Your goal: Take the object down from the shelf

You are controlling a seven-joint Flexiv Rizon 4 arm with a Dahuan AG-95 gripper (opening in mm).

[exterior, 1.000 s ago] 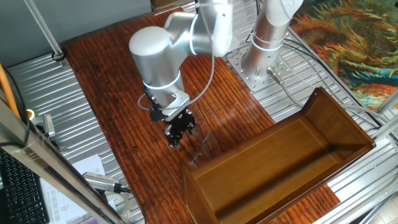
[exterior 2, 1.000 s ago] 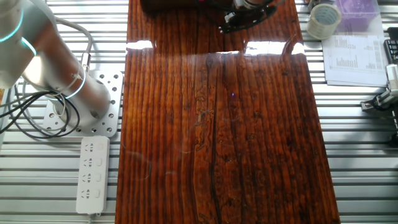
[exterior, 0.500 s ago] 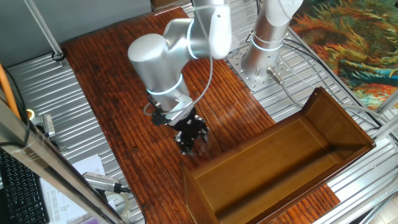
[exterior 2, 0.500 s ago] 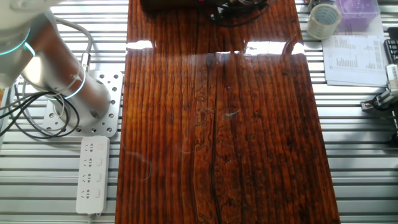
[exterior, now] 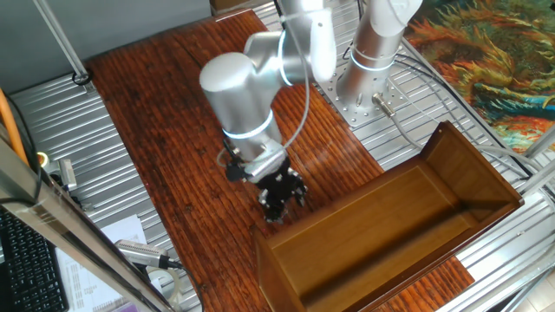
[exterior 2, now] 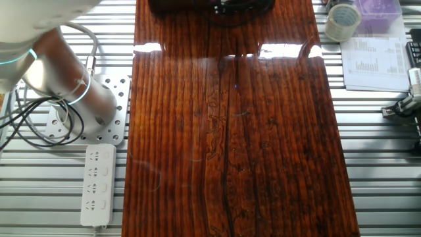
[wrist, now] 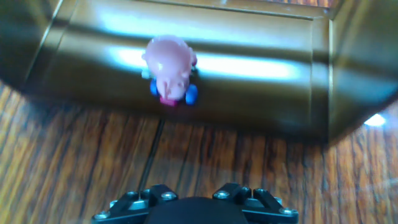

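The object (wrist: 169, 67) is a small rounded pink item with blue bits. It sits on the brown shelf (wrist: 261, 93) ahead of my hand in the hand view. The hand's dark mount (wrist: 193, 208) shows at that view's bottom edge, with black finger pieces on both sides. In one fixed view my gripper (exterior: 279, 204) points down just above the tabletop, beside the near left end of the shelf (exterior: 390, 217). The object does not show there. The jaws are open. In the other fixed view the shelf (exterior 2: 177, 5) is a dark strip at the top edge.
The reddish striped tabletop (exterior 2: 230, 131) stretches away from the shelf. The arm's base (exterior: 364, 69) stands beside the tabletop. A tape roll (exterior 2: 343, 22) and papers (exterior 2: 375, 62) lie beside the table, a power strip (exterior 2: 95, 184) on the other side.
The arm has swung across the tabletop toward the shelf's near end, and the gripper now sits close beside it. The shelf has not moved.
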